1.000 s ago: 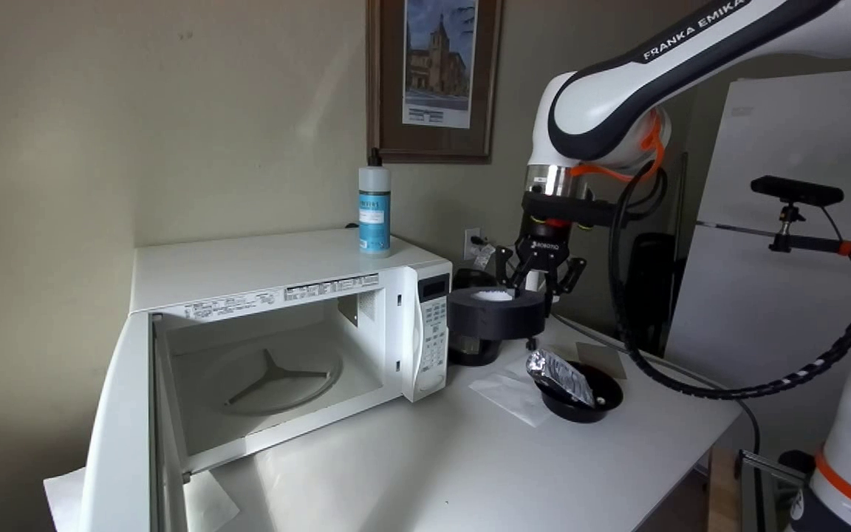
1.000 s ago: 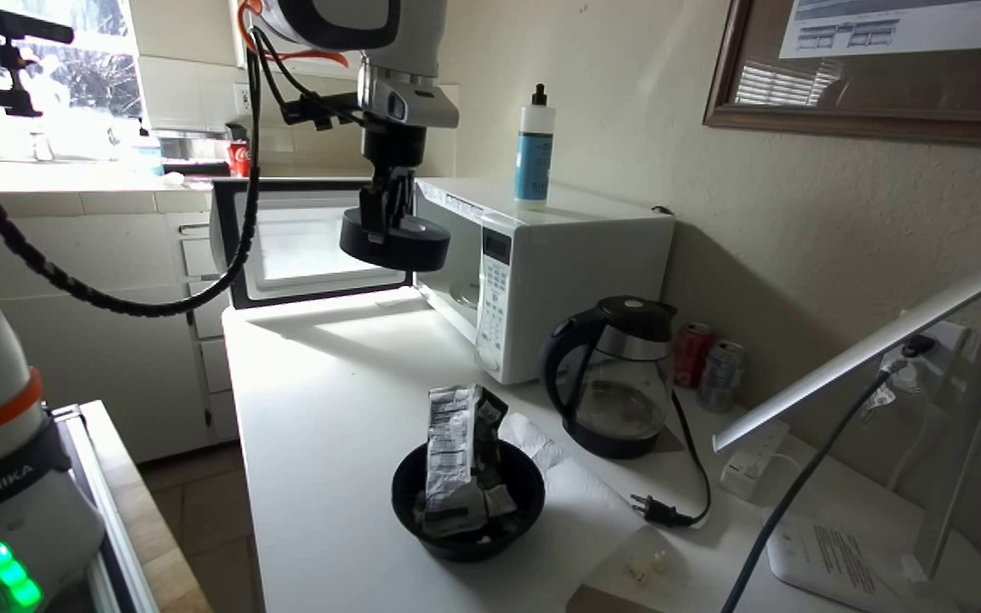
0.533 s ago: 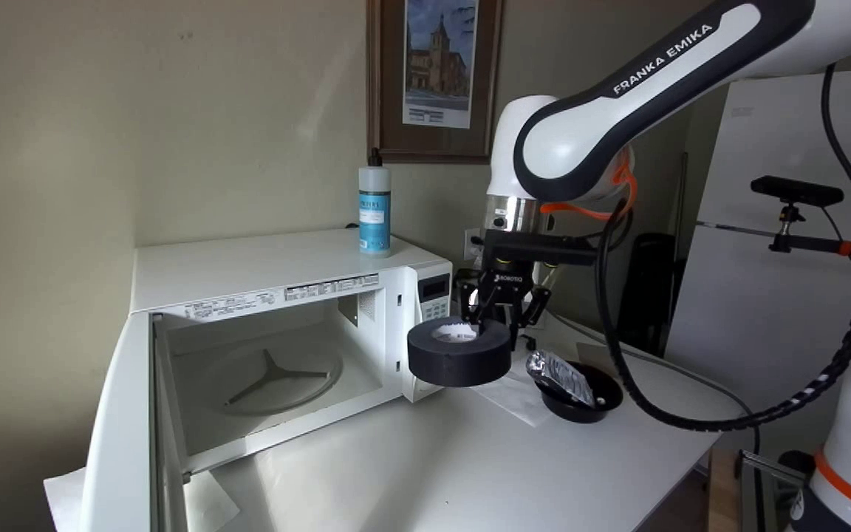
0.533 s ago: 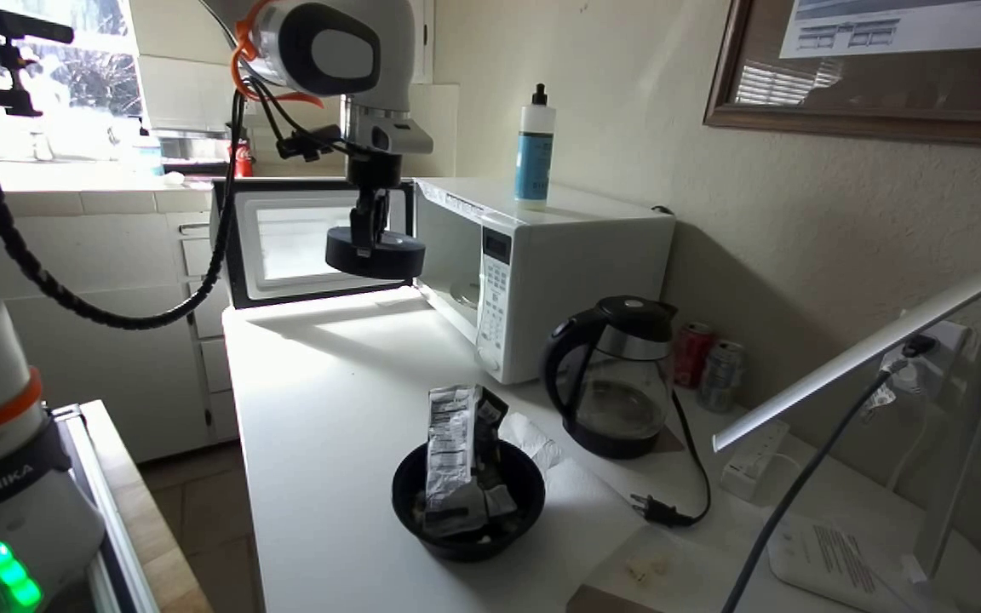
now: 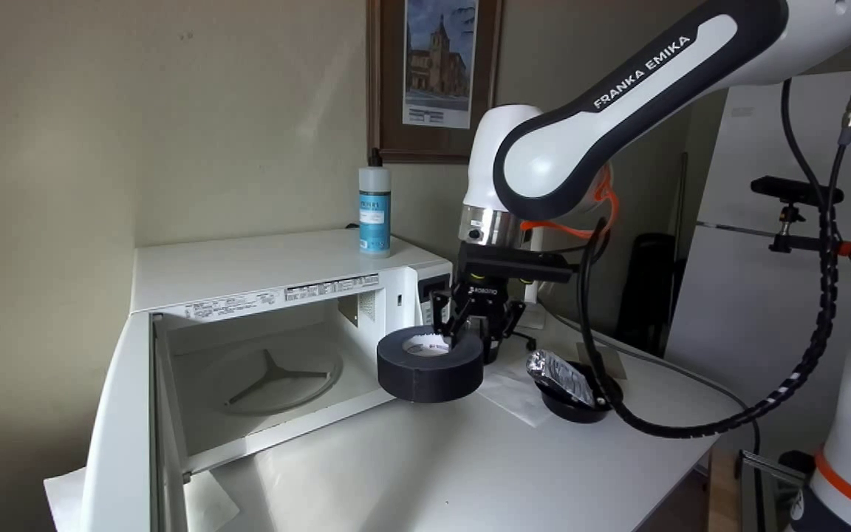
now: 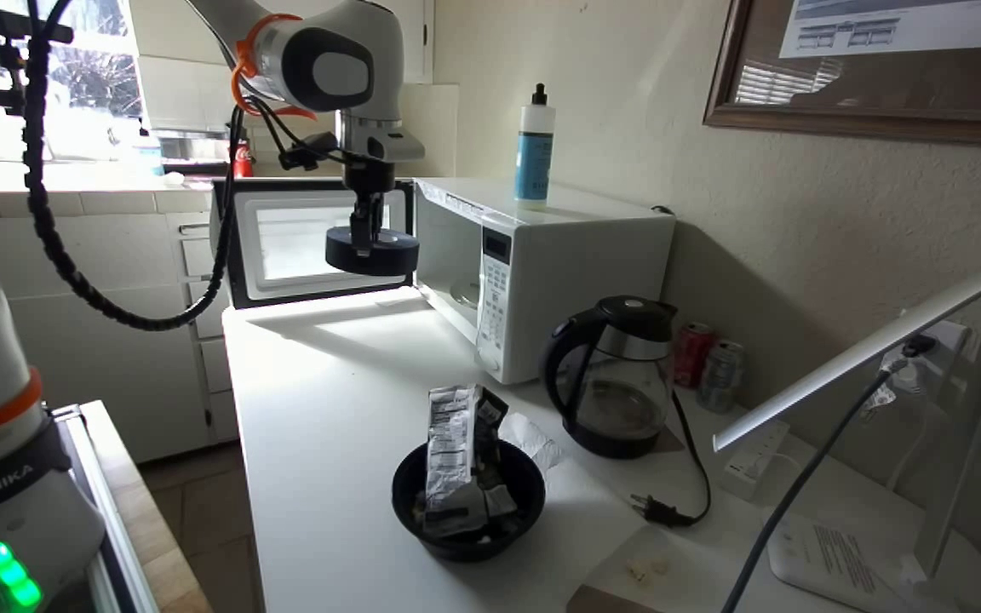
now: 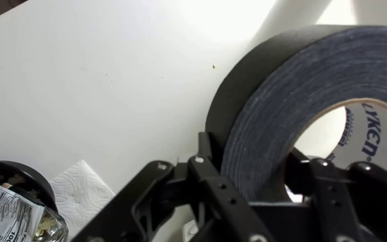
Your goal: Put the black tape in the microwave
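Note:
The black tape (image 5: 429, 380) is a thick ring lying level in the air, in front of the microwave's right part in an exterior view. It also shows in an exterior view (image 6: 388, 258) and in the wrist view (image 7: 274, 97). My gripper (image 7: 250, 154) is shut on the tape's wall, one finger inside the grey-white core and one against the outer side. The gripper shows above the tape in an exterior view (image 5: 473, 343). The white microwave (image 5: 248, 270) stands on the table with its door (image 5: 119, 421) wide open; a three-armed turntable support (image 5: 278, 377) shows inside.
A pump bottle (image 5: 374, 214) stands on the microwave. A black bowl (image 6: 469, 549) holds a foil packet (image 6: 454, 460). A glass jug (image 6: 618, 400) stands beside the microwave, with cans (image 6: 695, 353) behind and a lamp (image 6: 882, 349) further along. A paper towel (image 7: 81, 198) lies by the bowl.
My gripper has carried the tape lower and leftward in an exterior view, from beside the control panel to nearer the microwave's opening. The tape has stayed in the gripper throughout.

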Action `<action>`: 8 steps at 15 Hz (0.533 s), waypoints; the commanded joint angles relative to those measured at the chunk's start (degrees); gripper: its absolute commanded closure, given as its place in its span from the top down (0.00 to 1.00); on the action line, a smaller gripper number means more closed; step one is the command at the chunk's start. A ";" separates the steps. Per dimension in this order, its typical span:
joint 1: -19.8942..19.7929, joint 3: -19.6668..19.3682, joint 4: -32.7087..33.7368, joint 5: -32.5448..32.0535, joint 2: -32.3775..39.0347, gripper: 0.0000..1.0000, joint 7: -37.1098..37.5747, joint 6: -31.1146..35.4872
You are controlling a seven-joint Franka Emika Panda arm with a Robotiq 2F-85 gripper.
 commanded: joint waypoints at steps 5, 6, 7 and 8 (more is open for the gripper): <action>2.54 2.90 2.08 -3.02 6.05 0.23 10.92 10.12; 3.14 3.34 2.44 -3.93 7.29 0.23 13.30 12.36; 2.88 4.27 2.52 -9.15 8.52 0.23 19.28 15.12; 0.38 6.27 2.66 -13.09 9.63 0.23 23.19 17.18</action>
